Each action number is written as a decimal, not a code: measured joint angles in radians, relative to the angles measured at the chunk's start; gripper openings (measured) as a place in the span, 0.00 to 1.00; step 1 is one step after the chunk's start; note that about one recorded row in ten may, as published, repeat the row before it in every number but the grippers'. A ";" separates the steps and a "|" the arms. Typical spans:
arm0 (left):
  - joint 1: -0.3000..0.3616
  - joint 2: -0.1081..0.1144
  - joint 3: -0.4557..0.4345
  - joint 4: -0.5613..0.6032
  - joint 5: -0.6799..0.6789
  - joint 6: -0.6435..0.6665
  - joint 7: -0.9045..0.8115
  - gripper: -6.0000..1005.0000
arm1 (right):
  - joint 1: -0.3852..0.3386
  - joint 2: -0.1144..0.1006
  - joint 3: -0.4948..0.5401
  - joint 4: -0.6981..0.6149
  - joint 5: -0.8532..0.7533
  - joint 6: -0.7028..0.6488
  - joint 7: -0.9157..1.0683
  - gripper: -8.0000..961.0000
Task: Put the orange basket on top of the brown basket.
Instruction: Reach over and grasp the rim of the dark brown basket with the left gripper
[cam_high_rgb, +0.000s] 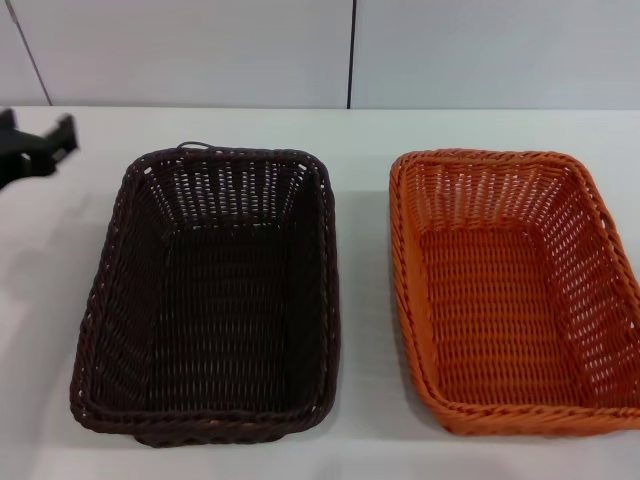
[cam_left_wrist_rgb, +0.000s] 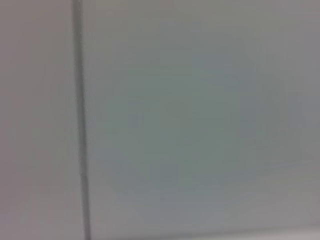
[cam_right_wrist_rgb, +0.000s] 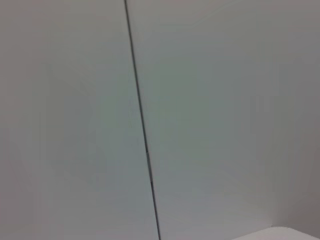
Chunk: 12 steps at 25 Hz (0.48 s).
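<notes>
While side by side apart, brown basket (cam_high_rgb: 210, 300), orange basket (cam_high_rgb: 515, 290), both hollow

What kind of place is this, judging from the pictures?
Probably a lab or test room, not a home: a plain white table against bare white wall panels, with only a brown basket and an orange basket laid out, and the left gripper at the edge.
</notes>
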 joint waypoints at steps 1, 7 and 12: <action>0.001 -0.009 -0.009 -0.020 0.000 -0.040 0.011 0.66 | 0.000 0.000 0.004 0.000 0.000 0.000 0.000 0.80; -0.029 -0.084 -0.055 -0.199 0.042 -0.500 0.099 0.66 | -0.003 -0.001 0.020 -0.004 0.000 -0.001 0.000 0.80; -0.066 -0.085 -0.027 -0.211 0.148 -0.634 0.023 0.66 | -0.003 0.000 0.025 -0.003 0.000 0.001 0.000 0.80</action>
